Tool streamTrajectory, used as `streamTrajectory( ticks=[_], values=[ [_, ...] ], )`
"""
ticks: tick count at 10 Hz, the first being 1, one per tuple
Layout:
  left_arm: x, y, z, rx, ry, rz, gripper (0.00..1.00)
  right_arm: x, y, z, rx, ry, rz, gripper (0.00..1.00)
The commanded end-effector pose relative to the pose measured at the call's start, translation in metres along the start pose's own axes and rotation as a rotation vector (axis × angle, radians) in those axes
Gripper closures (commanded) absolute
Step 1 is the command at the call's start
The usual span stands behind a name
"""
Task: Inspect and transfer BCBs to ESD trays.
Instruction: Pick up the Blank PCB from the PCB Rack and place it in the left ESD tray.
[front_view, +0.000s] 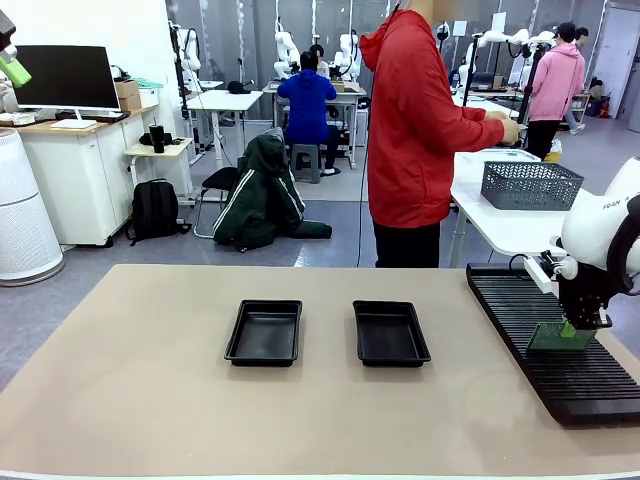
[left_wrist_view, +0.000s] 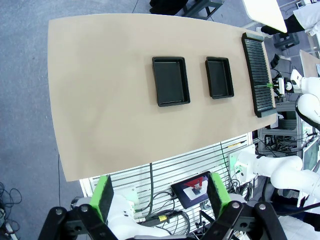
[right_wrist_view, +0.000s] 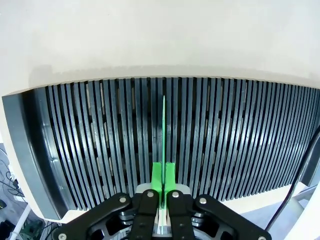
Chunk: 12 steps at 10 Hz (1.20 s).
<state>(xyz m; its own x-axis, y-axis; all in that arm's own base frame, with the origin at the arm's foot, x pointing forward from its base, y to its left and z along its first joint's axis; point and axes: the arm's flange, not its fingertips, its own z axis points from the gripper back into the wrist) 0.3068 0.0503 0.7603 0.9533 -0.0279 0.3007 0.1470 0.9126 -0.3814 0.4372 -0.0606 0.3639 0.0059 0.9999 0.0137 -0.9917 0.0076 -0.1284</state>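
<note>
Pointing right claw (front_view: 572, 326) straight down over rack (front_view: 560, 385), clamping 1 upright BCB (front_view: 556, 338) between its pads. Hovering left claw (left_wrist_view: 161, 194) high, fingers spread apart, 2 trays (left_wrist_view: 170, 80) far below it. Leaving unclear whether BCB's lower edge is touching the ribs beneath.

Left gripper (left_wrist_view: 161, 196): held high above the table, wrist turned to face down at a slant; jaws spread wide, green pads (left_wrist_view: 104, 197) well apart, nothing between them. Right arm (front_view: 600, 232): white, bent downward at the right side. Right gripper (front_view: 568, 326): pointing down, jaws pressed together, pinching the upper edge of one upright BCB (right_wrist_view: 164, 125).
</note>
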Motion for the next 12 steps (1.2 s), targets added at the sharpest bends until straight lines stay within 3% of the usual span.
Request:
streamTrajectory(
  ticks=[1, 6, 9, 12],
  values=[
    [0.000, 0.000, -0.001, -0.002, 0.003, 0.003, 0.00, 0.001, -0.002, 0.020, -0.008, -0.001, -0.006, 0.97],
    [0.000, 0.000, -0.001, -0.002, 0.003, 0.003, 0.00, -0.014, -0.008, 0.185, -0.013, 0.047, -0.103, 0.97],
    [0.000, 0.000, -0.001, -0.002, 0.003, 0.003, 0.00, -0.028, -0.016, 0.299, 0.008, -0.011, -0.172, 0.97],
    [0.000, 0.000, -0.001, -0.002, 0.003, 0.003, 0.00, -0.031, -0.012, 0.370, -0.030, -0.020, -0.178, 0.97]
  ],
)
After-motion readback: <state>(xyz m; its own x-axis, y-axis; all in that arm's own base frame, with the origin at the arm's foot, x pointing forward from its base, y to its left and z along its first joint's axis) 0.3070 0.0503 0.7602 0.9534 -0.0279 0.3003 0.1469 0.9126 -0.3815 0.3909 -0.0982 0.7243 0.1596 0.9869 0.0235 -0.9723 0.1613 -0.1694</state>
